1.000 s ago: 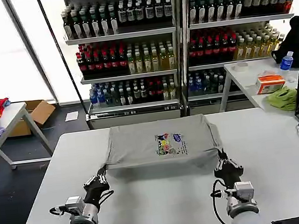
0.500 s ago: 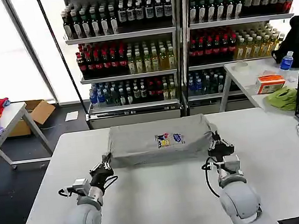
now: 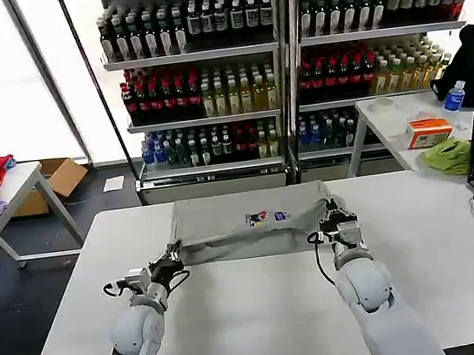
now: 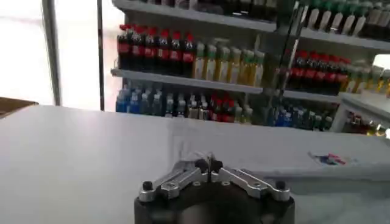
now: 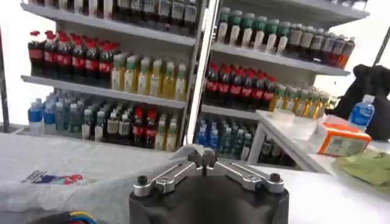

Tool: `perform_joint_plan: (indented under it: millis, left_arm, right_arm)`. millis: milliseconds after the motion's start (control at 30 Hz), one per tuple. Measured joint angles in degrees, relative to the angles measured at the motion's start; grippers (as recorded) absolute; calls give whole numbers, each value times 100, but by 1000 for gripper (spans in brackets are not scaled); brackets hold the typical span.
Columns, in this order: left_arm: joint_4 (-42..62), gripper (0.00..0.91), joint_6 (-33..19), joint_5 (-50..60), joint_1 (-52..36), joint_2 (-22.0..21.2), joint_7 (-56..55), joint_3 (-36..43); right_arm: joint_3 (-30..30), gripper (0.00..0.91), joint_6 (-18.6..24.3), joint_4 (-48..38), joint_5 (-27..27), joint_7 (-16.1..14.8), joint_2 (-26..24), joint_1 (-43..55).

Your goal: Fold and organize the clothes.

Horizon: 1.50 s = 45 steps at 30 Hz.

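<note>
One big white tabletop (image 3: 235, 315) fills most of the head view, with a grey T-shirt (image 3: 251, 227) lying across its far half, hem edge doubled over toward the collar so the small colourful chest print (image 3: 267, 217) barely peeks out. Left gripper (image 3: 174, 258) pinches the shirt's near left corner, right gripper (image 3: 334, 219) pinches the near right corner, jaws clenched on fabric on both sides. Cotton like this looks light, floppy and not slippery, so I'd say corners and fold edges are the best places to hold it, otherwise it sags in the middle.
</note>
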Motion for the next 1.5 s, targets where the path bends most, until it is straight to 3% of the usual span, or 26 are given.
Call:
perform_joint_plan:
  millis: [33, 300, 733, 1033, 1500]
  left_arm:
    - [37, 907, 12, -2, -27, 14, 3, 18]
    - [174, 907, 78, 30, -211, 48, -25, 76]
    - [-175, 907, 358, -93, -174, 130, -282, 39]
    - [-633, 907, 614, -160, 87, 236, -365, -69]
    - [-904, 907, 815, -164, 396, 262, -331, -83]
  right_arm:
    - [-9, 907, -9, -61, 17, 12, 21, 48]
    - [-28, 907, -68, -385, 409, 243, 269, 369]
    - [-70, 907, -209, -247, 1140, 886, 520, 546]
    - [9, 907, -264, 201, 1491, 1195, 252, 244]
    - [330, 907, -289, 861, 1768, 1275, -223, -729]
